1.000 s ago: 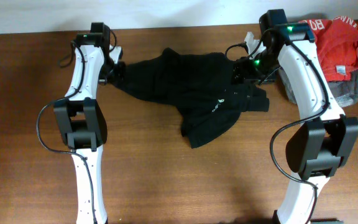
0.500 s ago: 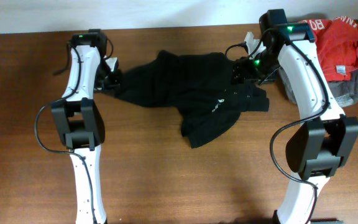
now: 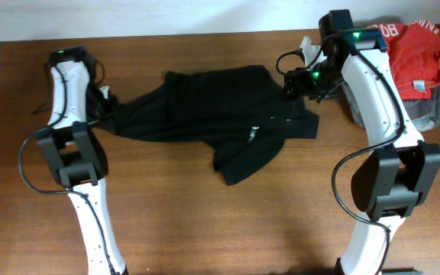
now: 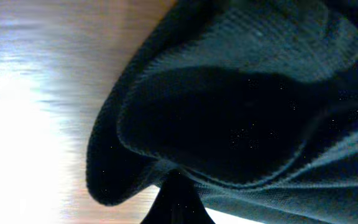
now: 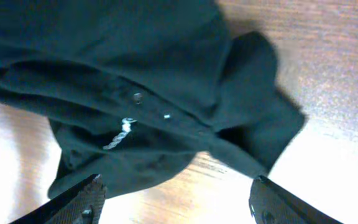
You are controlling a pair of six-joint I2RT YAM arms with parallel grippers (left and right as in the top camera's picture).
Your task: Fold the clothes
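Observation:
The black garment (image 3: pixel 212 107) lies spread across the back middle of the table, with a flap hanging toward the front (image 3: pixel 243 164). Its small white logo (image 3: pixel 254 131) also shows in the right wrist view (image 5: pixel 120 134), near two buttons. My left gripper (image 3: pixel 104 107) is at the garment's left end, and in the left wrist view (image 4: pixel 176 202) its fingers are together, pinching the black fabric (image 4: pixel 241 118). My right gripper (image 3: pixel 291 84) hovers over the garment's right end; its fingers (image 5: pixel 179 202) are wide apart and empty above the cloth (image 5: pixel 104 56).
A red garment with white lettering (image 3: pixel 415 46) lies on a grey garment (image 3: pixel 428 113) at the back right corner, behind my right arm. Bare wooden tabletop (image 3: pixel 228 229) fills the front.
My left arm has swung left, dragging the garment's left end with it; the cloth is stretched out and shifted left. My right arm has stayed in place.

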